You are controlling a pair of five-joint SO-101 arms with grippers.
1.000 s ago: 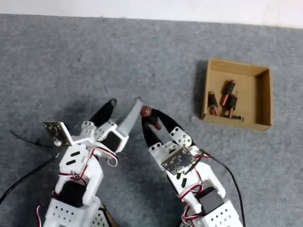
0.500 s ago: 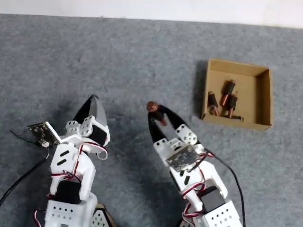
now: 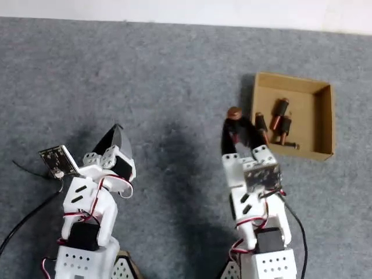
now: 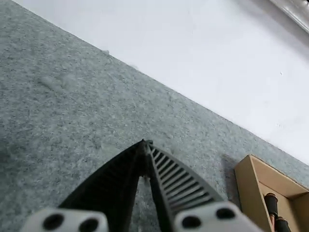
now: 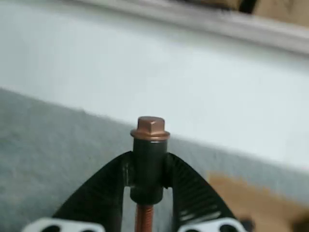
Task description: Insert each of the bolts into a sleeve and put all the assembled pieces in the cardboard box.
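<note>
Right end effector [image 3: 235, 125] swung sleeved bolt [image 3: 234, 113] beside cardboard box [image 3: 324, 125].

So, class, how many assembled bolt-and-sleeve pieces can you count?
4: one piece clamped in the right gripper, three more lying in the cardboard box. Another thin item there is too small to tell.

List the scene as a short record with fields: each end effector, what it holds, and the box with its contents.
right end effector: shut on a bolt in sleeve, copper head past the fingertips
held piece position: over the grey mat, just outside the cardboard box, on the side nearer the left arm
left end effector: shut, empty, over the mat
box contents: at least three assembled pieces, lying flat
</note>
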